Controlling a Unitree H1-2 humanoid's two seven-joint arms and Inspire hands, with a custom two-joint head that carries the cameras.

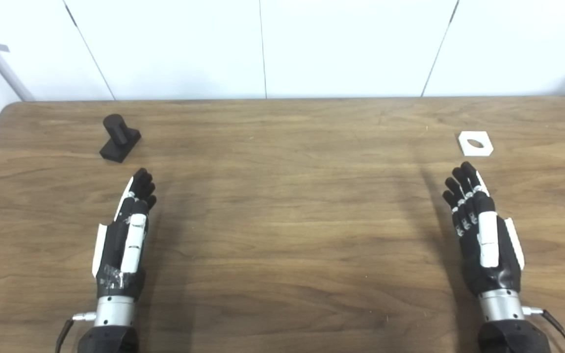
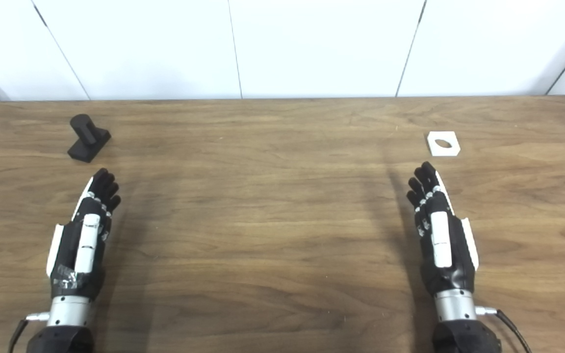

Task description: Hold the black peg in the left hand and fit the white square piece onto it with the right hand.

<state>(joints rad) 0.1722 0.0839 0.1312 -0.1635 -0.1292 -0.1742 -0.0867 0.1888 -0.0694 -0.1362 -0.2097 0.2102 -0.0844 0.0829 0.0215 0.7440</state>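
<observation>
Nothing of the task is done yet, as far as I can judge: both pickups and the fitting are left. Nearest me, my left hand [image 1: 124, 235] and right hand [image 1: 483, 230] hover over the wooden table [image 1: 282, 220], fingers extended and holding nothing. Just beyond the left fingertips sits the black peg [image 1: 119, 138], a stubby cylinder on a rectangular base. Just past the right fingertips, the white square piece [image 1: 475, 143] lies flat, with a round hole through its middle.

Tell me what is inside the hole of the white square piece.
Only brown table shows through the hole of the white square piece. Nothing sits in it; the black peg stands far off.
</observation>
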